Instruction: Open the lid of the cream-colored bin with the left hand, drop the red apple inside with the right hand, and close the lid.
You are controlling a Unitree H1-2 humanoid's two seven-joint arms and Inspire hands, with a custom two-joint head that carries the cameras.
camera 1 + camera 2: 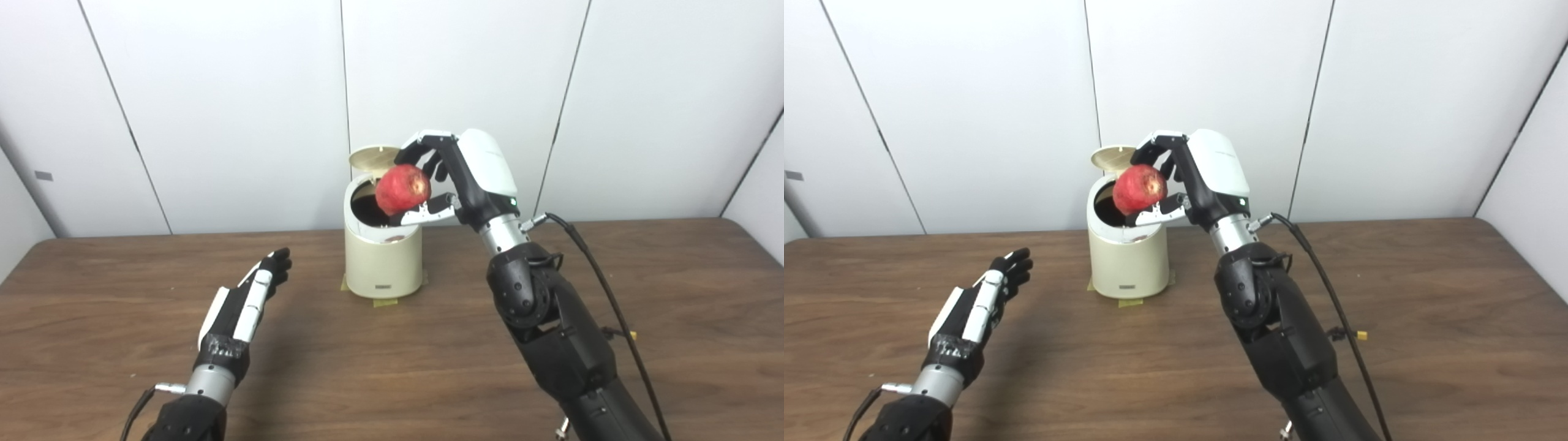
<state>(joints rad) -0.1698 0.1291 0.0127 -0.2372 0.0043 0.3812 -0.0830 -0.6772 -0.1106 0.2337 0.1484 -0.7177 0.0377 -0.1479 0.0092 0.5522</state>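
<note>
The cream-colored bin (383,260) stands at the back middle of the wooden table, taped down at its base. Its round lid (372,157) is tipped up and open, showing the dark inside. My right hand (450,184) is shut on the red apple (402,188) and holds it right above the bin's open mouth. My left hand (245,303) is open and empty, fingers stretched out, hovering over the table to the left of the bin, apart from it. In the right eye view the apple (1139,187) hangs over the bin (1129,257) in the same way.
The brown wooden table (392,361) runs wide on both sides. A black cable (603,282) trails from my right wrist down along the arm. White wall panels stand close behind the bin.
</note>
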